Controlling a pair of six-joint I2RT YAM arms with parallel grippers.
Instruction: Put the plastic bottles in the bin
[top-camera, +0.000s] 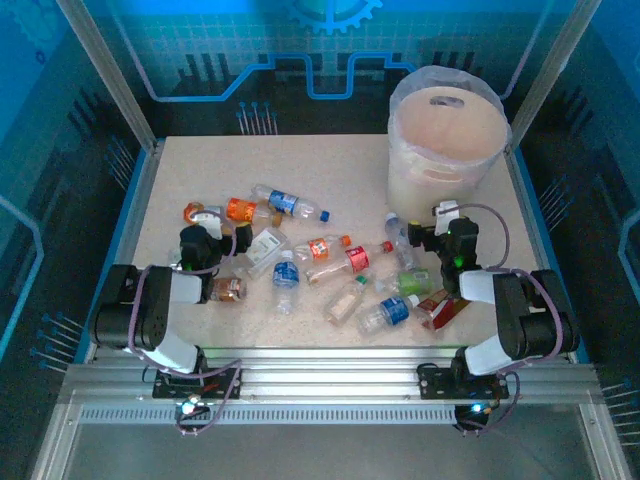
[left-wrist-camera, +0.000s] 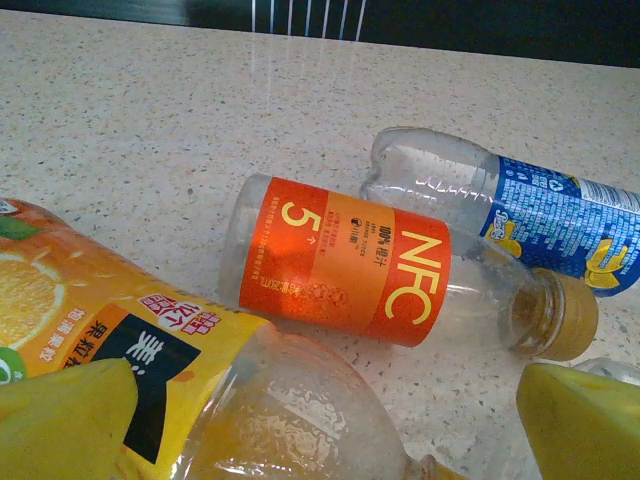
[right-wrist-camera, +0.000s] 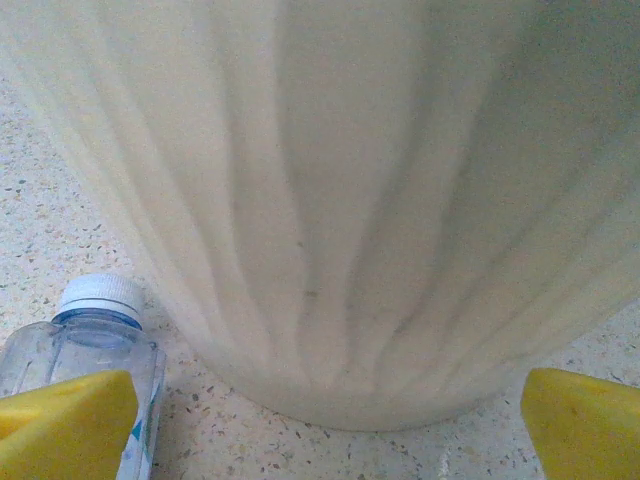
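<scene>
- Left gripper (left-wrist-camera: 320, 440), spread wide, straddles a yellow-labelled bottle (left-wrist-camera: 170, 370) beneath it, likely lined up for a pinch.
- Just beyond lies the orange NFC bottle (left-wrist-camera: 345, 265).
- Right gripper (right-wrist-camera: 325, 430), spread and empty: a white-capped bottle (right-wrist-camera: 95, 340) by its left finger, the bin (right-wrist-camera: 350, 200) close ahead on the surface (right-wrist-camera: 40, 210).

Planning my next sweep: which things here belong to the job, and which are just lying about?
Job: bin; orange NFC bottle; blue-label bottle; white-capped bottle; red-label bottle; remaining scattered bottles.
Not the job, only fixtures: speckled table; metal front rail.
</scene>
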